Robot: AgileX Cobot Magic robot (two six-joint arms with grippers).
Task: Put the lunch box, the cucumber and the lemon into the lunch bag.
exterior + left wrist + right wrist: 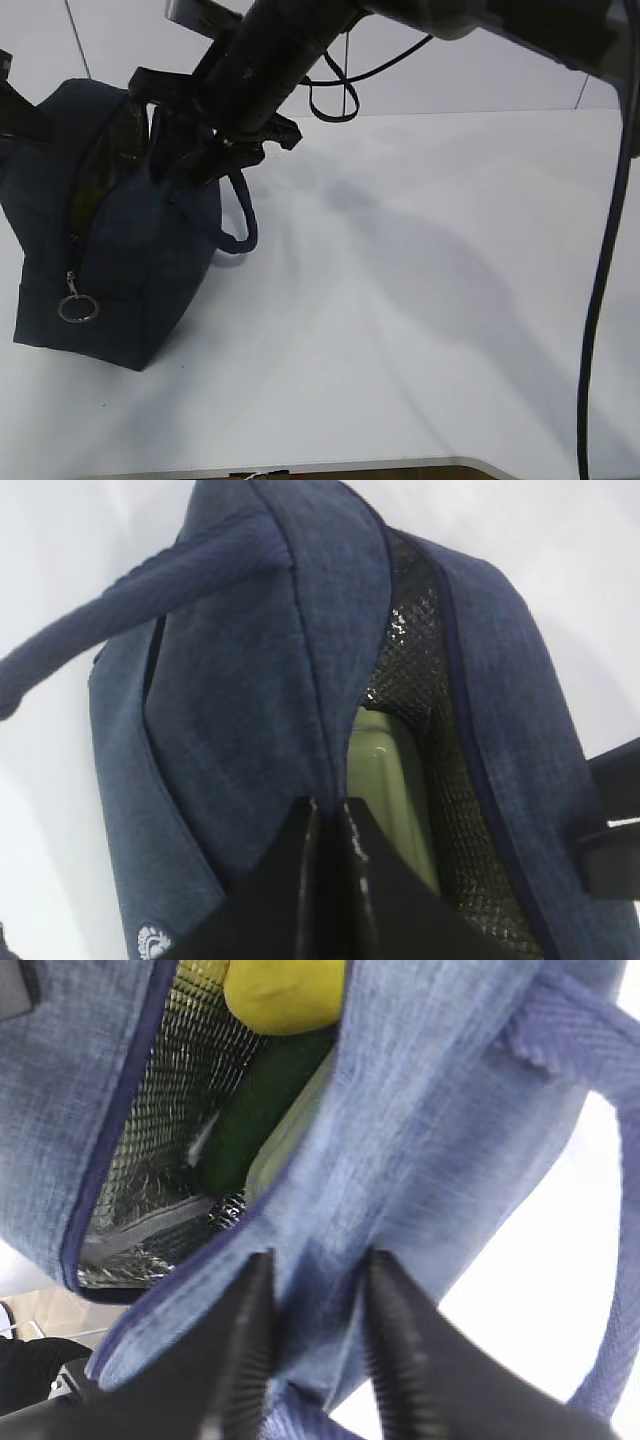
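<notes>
The navy lunch bag (pixel 120 260) stands at the table's left with its top open. My left gripper (pixel 335 815) is shut on the rim of the bag's left wall; in the exterior view it is a dark shape at the left edge (pixel 18 105). The lunch box's sage-green lid (pixel 385 780) shows inside against the lining. My right gripper (pixel 318 1290) reaches across to the bag's top (pixel 225 145), its jaws pressed on bunched fabric of the other wall. Inside lie the lemon (pixel 285 995), the cucumber (pixel 255 1110) and the lunch box edge (pixel 285 1140).
The zipper's ring pull (pixel 78 308) hangs at the bag's near end. A loop handle (pixel 240 215) hangs on the bag's right side. White table (pixel 430 300) stretches to the right and front. Black cables (pixel 600 280) hang at the right.
</notes>
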